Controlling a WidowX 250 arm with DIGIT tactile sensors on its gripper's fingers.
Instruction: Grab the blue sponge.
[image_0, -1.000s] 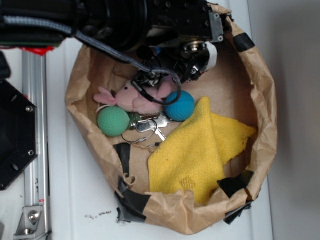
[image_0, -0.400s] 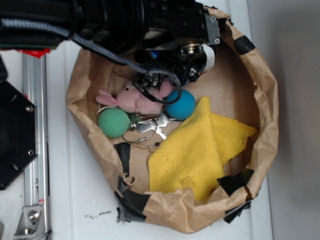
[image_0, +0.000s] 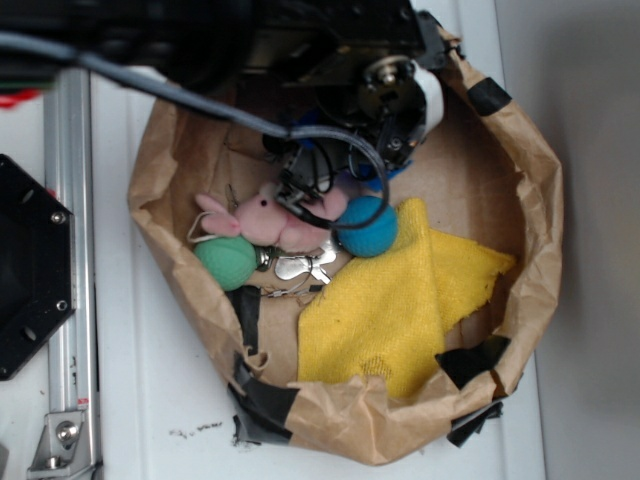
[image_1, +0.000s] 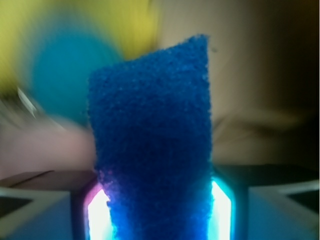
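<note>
the gripper pinches the blue sponge upright between its fingers, inside the paper bag, on a white table.

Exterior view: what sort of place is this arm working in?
Likely a lab tabletop: a white surface with a metal rail, and a taped paper bin of odd test items, such as a yellow cloth.
</note>
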